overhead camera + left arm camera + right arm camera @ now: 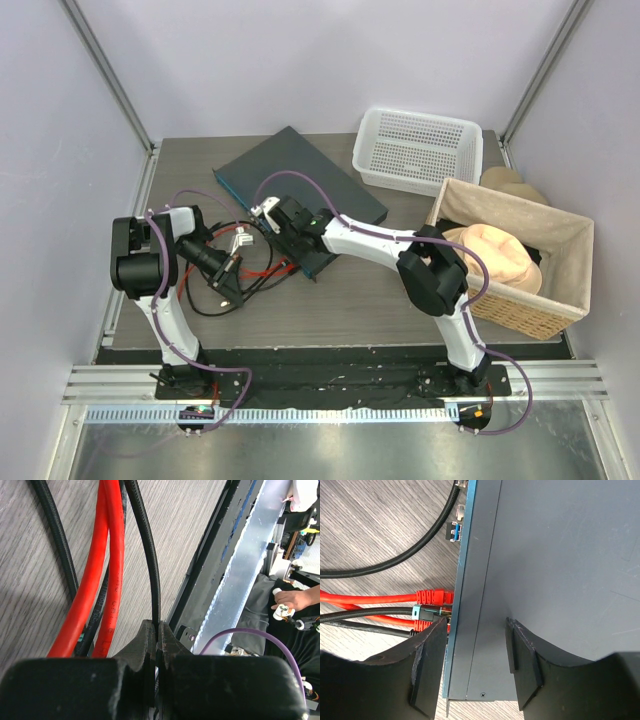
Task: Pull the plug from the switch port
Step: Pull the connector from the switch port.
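The right tool (476,630), spread, is straddling the front edge of the switch (560,555) beside the red plugs (432,597); the left tool (157,630) is pinching a black cable (150,555).

Left arm (165,325) and right arm (352,238) are white tubes with fat black joints. Purple cables (300,178) loop along both, pincer fingers (427,660) chunky matte black.

A robotics lab, set up for testing.
Plain pale walls (300,60) and bare metal posts (110,70) box in a wood-grain table (380,295). A left robot arm (140,262) and a right robot arm (432,275) are bolted to a metal rail (330,385) at its near edge. A flat grey switch (300,175) lies on the table with a black cable (150,570) and red cables (100,580). Beyond the table edge, a seated person's hand (295,600) shows among cluttered equipment.
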